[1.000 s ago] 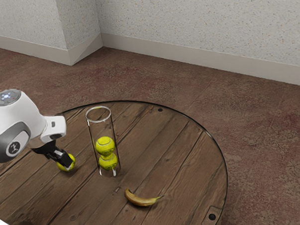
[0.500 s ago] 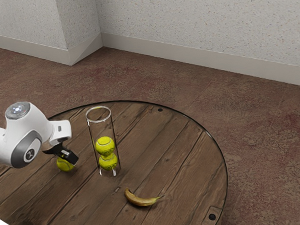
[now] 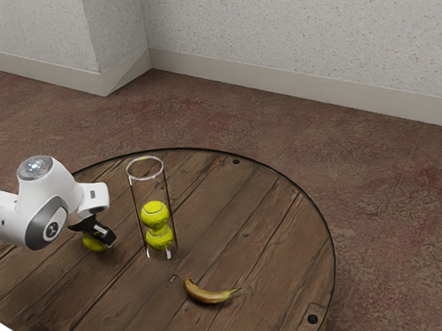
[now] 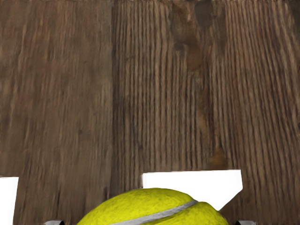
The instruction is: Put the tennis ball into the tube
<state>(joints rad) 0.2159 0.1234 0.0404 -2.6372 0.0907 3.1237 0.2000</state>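
Evidently, wide-set fingers [image 3: 108, 238] straddle the loose tennis ball [image 3: 93, 244], with no firm hold apparent.
Just beside them stands the tube [image 3: 148, 192], two balls [image 3: 155, 215] already inside; grasping, lifting and dropping this one in remain. Farther from them lies a banana [image 3: 209, 293] on the wooden table [image 3: 255, 233]; beyond, reddish carpet [image 3: 380, 209] and speckled wall [image 3: 300, 37].
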